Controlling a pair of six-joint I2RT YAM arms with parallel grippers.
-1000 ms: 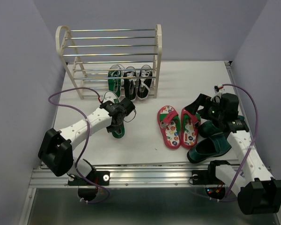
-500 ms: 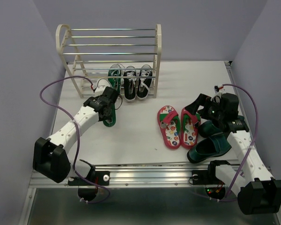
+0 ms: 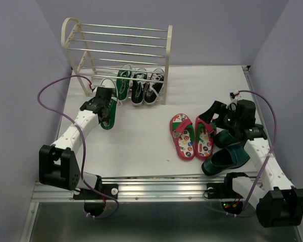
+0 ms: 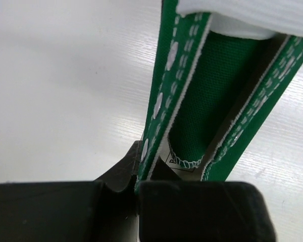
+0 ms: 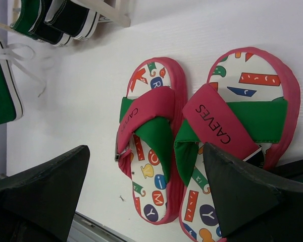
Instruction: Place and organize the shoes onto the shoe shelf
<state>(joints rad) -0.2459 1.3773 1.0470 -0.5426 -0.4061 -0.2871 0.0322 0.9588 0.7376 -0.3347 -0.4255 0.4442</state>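
Note:
My left gripper is shut on the side wall of a green white-laced sneaker, just in front of the shoe shelf's left end; in the left wrist view the jaws pinch its green collar. The cream and chrome shoe shelf stands at the back left. On its lowest bars sit the other green sneaker and two black sneakers. The red-pink flip-flops lie mid-table, also in the right wrist view. My right gripper is open above them. The teal loafers lie beneath my right arm.
Purple walls close in the table at left, back and right. A metal rail runs along the near edge. My left arm's purple cable loops beside the shelf's left frame.
My left arm has carried the green sneaker a little back and left, to the shelf's left front. The shelf looks slightly shifted. My right arm has hardly moved.

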